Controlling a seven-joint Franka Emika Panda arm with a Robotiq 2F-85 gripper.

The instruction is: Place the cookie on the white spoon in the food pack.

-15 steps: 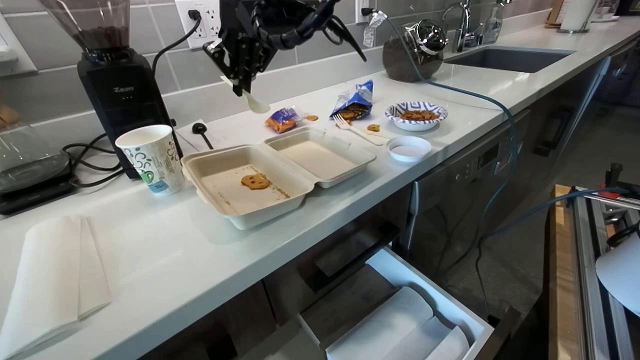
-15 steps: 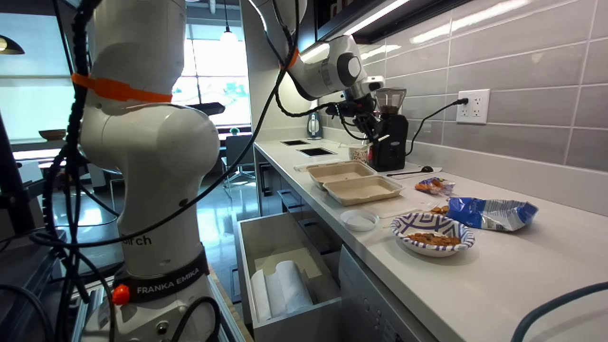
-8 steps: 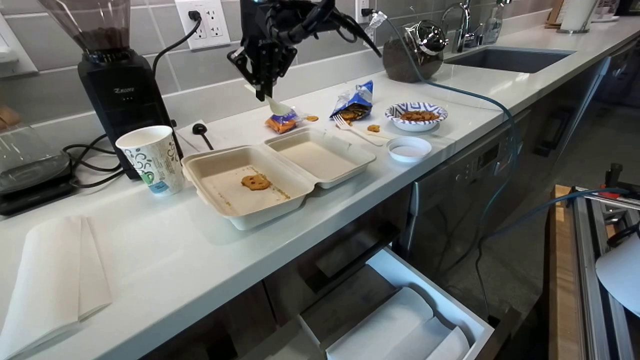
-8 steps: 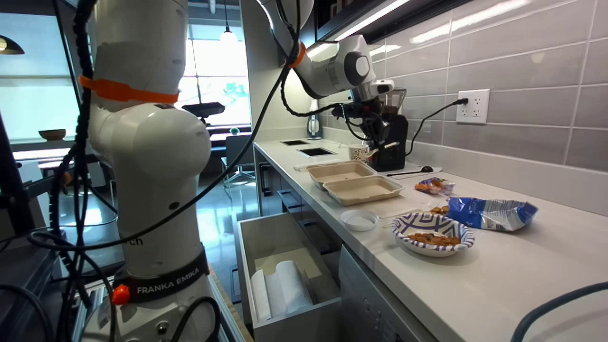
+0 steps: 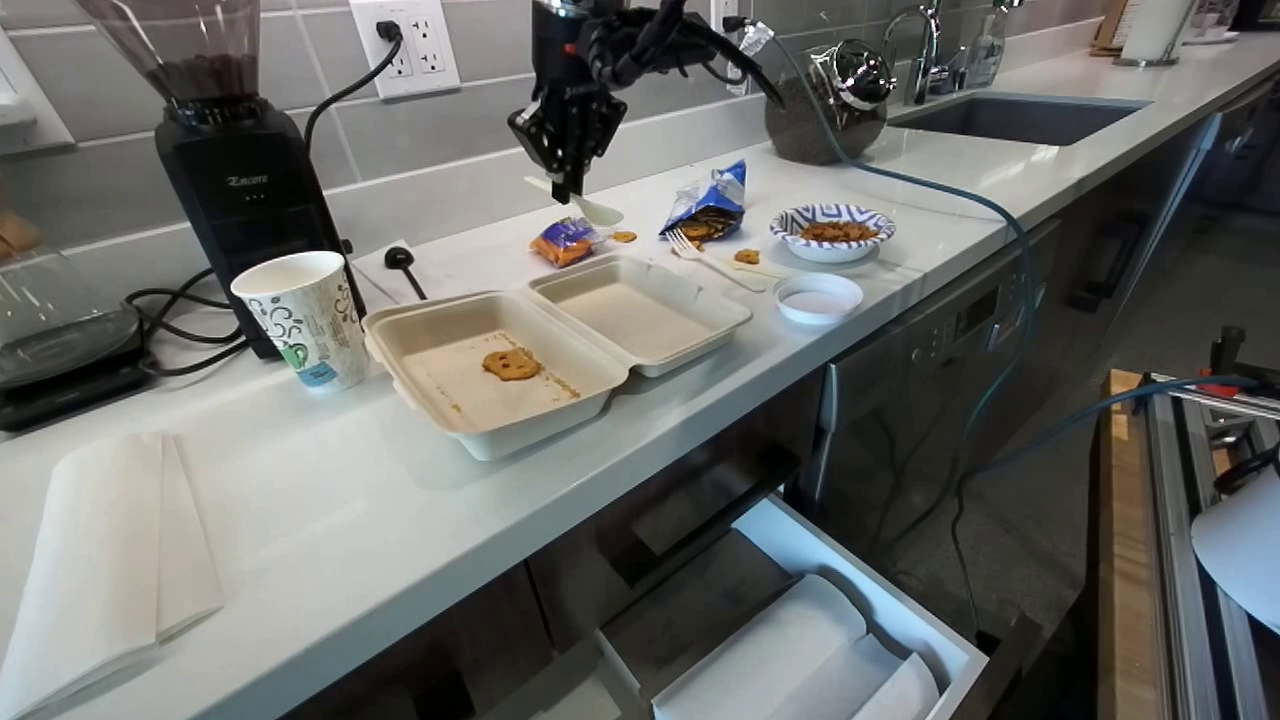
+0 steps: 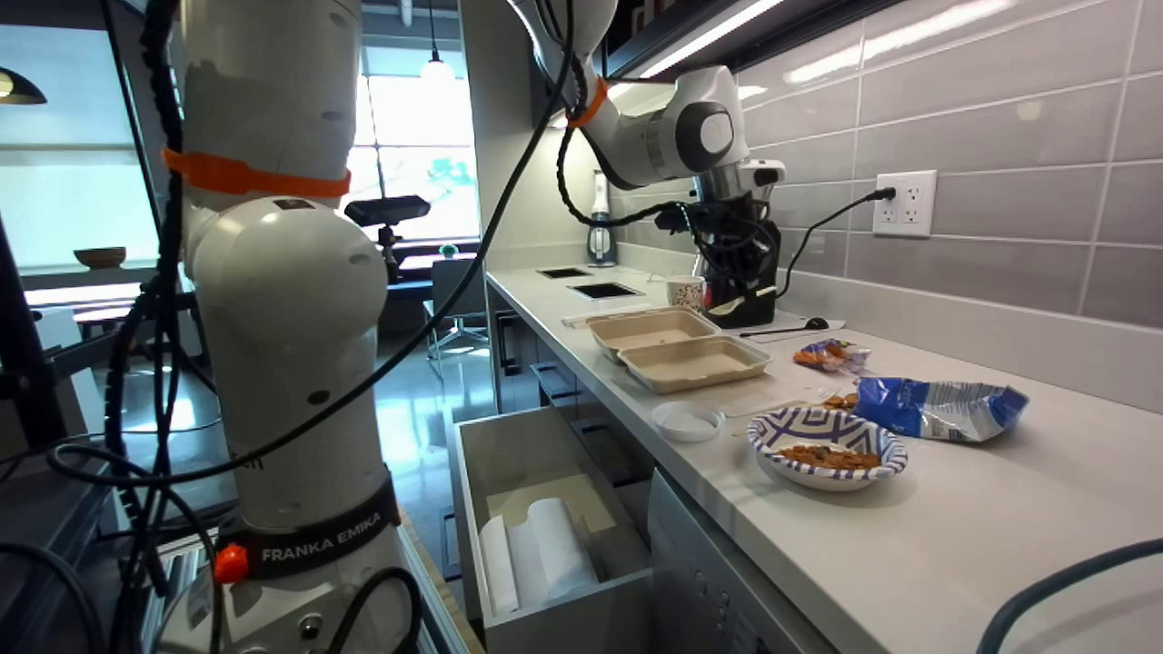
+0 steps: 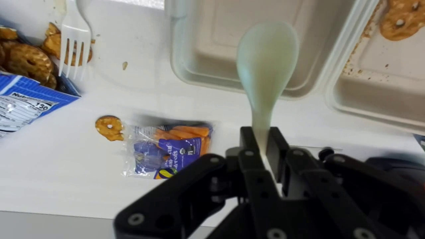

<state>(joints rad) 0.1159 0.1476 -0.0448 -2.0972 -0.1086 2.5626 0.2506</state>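
Observation:
My gripper (image 7: 261, 132) is shut on the handle of the white spoon (image 7: 268, 56), also seen in both exterior views (image 5: 600, 211) (image 6: 732, 303). The spoon's bowl looks empty. The gripper (image 5: 567, 195) holds it in the air behind the food pack, above the carrot packet. The food pack (image 5: 640, 310) lies open, its two halves side by side; it also shows in an exterior view (image 6: 695, 361) and the wrist view (image 7: 206, 49). A tan-orange cookie (image 5: 511, 364) lies in one half among crumbs, cut by the wrist view's edge (image 7: 403, 20). A similar cookie (image 7: 109, 127) lies beside the carrot packet.
A carrot packet (image 5: 566, 241), an open blue snack bag (image 5: 710, 200), a white fork (image 5: 710, 262), a small white lid (image 5: 818, 312) and a patterned bowl (image 5: 832, 252) of crumbs stand along the counter. A paper cup (image 5: 302, 320) and coffee grinder (image 5: 262, 220) stand beside the pack. A drawer (image 6: 472, 490) is open below.
My gripper has moved with the spoon along the back of the counter, away from the coffee grinder and slightly down, over the carrot packet. The cookie and food pack have not moved.

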